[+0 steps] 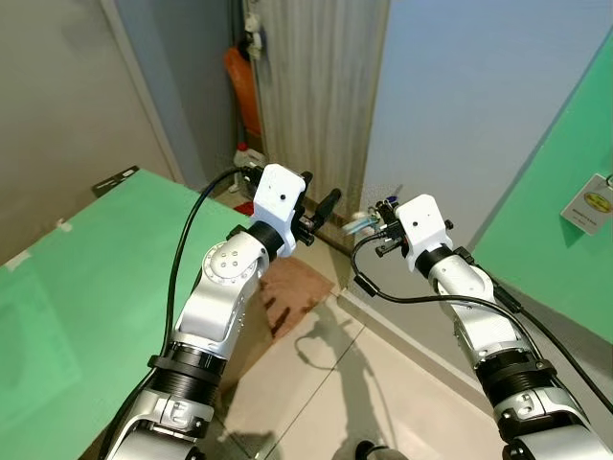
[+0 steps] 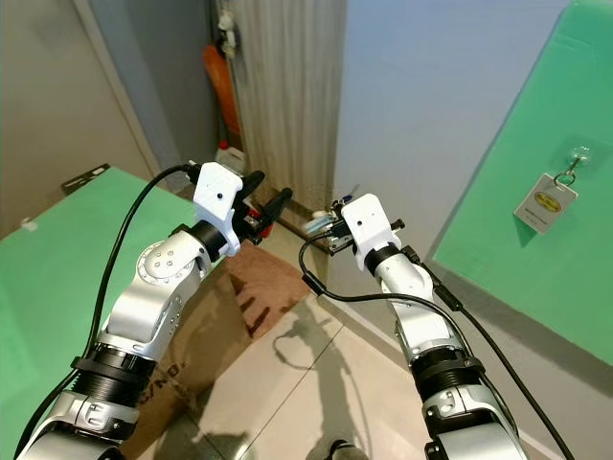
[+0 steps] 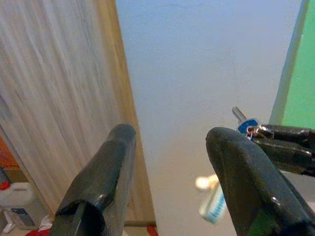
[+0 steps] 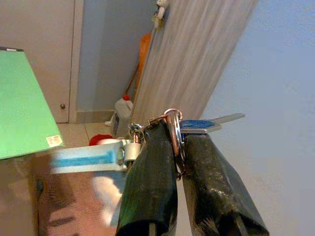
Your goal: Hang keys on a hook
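Looking down from the head, both silver arms are raised before a blue wall (image 1: pixel 460 86), wrists bent forward. The right gripper (image 2: pixel 326 228) clenches a bunch of keys (image 2: pixel 320 223); the left gripper (image 1: pixel 319 203) is spread wide, holding nothing, just beside it. The right eye view adds a hook (image 2: pixel 578 153) on a green panel (image 2: pixel 536 259), well off to the right, with a tag (image 2: pixel 545 202) hanging on it.

From the left wrist, two parted fingers (image 3: pixel 101 191) frame the wall, the keys (image 3: pixel 247 125) beyond one tip.

From the right wrist, closed fingers (image 4: pixel 152 191) pinch the key ring (image 4: pixel 173 132); a blue-headed key (image 4: pixel 204 124) and a blurred blue-and-white fob (image 4: pixel 88 158) stick out sideways.
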You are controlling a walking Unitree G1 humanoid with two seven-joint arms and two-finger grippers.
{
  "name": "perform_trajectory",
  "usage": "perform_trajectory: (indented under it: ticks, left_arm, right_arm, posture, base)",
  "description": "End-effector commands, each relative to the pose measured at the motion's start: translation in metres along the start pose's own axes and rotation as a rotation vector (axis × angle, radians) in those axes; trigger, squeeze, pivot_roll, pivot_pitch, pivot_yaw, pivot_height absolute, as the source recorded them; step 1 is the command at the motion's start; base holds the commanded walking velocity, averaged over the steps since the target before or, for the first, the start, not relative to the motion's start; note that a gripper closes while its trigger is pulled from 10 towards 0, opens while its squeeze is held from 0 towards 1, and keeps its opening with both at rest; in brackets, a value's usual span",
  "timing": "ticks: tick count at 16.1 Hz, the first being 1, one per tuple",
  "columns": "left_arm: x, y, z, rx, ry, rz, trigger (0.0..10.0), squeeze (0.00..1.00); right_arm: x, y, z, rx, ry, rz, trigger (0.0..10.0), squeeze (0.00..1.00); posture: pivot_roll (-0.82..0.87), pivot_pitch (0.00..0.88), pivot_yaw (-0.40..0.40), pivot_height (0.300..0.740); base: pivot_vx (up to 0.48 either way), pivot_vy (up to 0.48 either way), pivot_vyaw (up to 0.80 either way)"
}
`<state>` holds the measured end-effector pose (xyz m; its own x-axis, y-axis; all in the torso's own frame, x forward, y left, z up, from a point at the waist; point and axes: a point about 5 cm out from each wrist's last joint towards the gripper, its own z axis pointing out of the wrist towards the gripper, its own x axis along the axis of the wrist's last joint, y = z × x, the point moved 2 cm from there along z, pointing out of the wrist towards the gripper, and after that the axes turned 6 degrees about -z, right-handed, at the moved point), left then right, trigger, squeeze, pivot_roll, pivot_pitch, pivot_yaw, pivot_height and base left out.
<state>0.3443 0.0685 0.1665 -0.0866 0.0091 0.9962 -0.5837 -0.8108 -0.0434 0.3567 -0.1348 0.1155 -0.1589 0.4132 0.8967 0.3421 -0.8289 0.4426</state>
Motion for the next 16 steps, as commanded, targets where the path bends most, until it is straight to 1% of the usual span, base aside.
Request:
perform_trajectory:
  ticks: [1,2,3,4,5,7,8,9,10,12,13,15,16]
  left_arm:
    - [-0.003,0.002,-0.001,-0.009,-0.019,0.005,10.0,0.00]
    - [-0.002,0.001,-0.001,-0.007,-0.013,0.008,10.0,0.00]
    - [-0.002,0.001,-0.001,-0.008,-0.012,0.012,10.0,0.00]
    - [-0.002,0.001,0.000,-0.009,-0.014,0.011,10.0,0.00]
    - [-0.003,0.003,0.001,-0.031,-0.023,0.006,10.0,0.00]
    - [-0.007,0.007,0.002,-0.077,-0.050,-0.008,10.0,0.00]
    - [-0.008,0.009,0.002,-0.090,-0.056,-0.014,10.0,0.00]
    - [-0.009,0.011,0.003,-0.114,-0.064,-0.024,10.0,0.00]
    - [-0.008,0.012,0.004,-0.128,-0.065,-0.028,10.0,0.00]
    - [-0.006,0.012,0.005,-0.150,-0.065,-0.039,10.0,0.00]
    - [-0.004,0.012,0.005,-0.170,-0.065,-0.053,10.0,0.00]
    - [-0.003,0.019,0.004,-0.213,-0.070,-0.056,10.0,0.00]
    - [-0.003,0.022,0.004,-0.230,-0.075,-0.055,10.0,0.00]
  right_arm:
    - [0.003,0.003,-0.001,-0.017,0.012,0.015,0.0,0.00]
    - [0.004,0.002,-0.001,-0.021,0.018,0.020,0.0,0.00]
    - [0.009,0.005,-0.001,-0.026,0.043,-0.004,0.0,0.00]
    - [0.011,0.008,0.000,-0.018,0.044,-0.041,0.0,0.00]
    - [0.018,0.019,0.002,-0.011,0.064,-0.152,0.0,0.00]
    - [0.026,0.035,0.004,-0.035,0.077,-0.213,0.0,0.00]
    - [0.027,0.039,0.004,-0.039,0.080,-0.222,0.0,0.00]
    - [0.031,0.047,0.004,-0.043,0.089,-0.249,0.0,0.00]
    - [0.035,0.052,0.004,-0.039,0.099,-0.261,0.0,0.00]
    - [0.043,0.054,0.005,0.001,0.137,-0.256,0.0,0.00]
    - [0.048,0.053,0.004,0.058,0.161,-0.252,0.0,0.00]
    - [0.049,0.055,0.004,0.114,0.166,-0.294,0.0,0.00]
    - [0.049,0.059,0.005,0.112,0.155,-0.304,0.0,0.00]
  posture:
    - [-0.05,0.000,0.059,0.740]
    - [-0.05,0.000,0.060,0.740]
    - [-0.05,0.000,0.060,0.740]
    - [-0.05,0.000,0.060,0.740]
    - [-0.06,0.000,0.064,0.740]
    - [-0.06,0.000,0.064,0.740]
    - [-0.06,0.000,0.064,0.740]
    - [-0.06,0.000,0.062,0.740]
    - [-0.06,0.000,0.058,0.740]
    - [-0.06,0.000,0.056,0.740]
    - [-0.06,0.000,0.056,0.740]
    - [-0.06,0.000,0.055,0.740]
    - [-0.06,0.000,0.058,0.740]
  base:
    - [0.000,0.259,-0.77]
    - [0.000,0.000,-0.77]
    - [0.000,0.000,0.00]
    - [0.000,0.000,0.00]
    - [0.000,0.000,0.00]
    - [0.000,0.000,0.00]
    - [0.000,0.000,0.00]
    - [0.000,0.000,0.00]
    - [0.000,0.000,0.00]
    - [0.000,0.000,0.00]
    - [0.000,0.000,0.00]
    - [0.000,0.000,0.00]
    - [0.000,0.000,0.00]
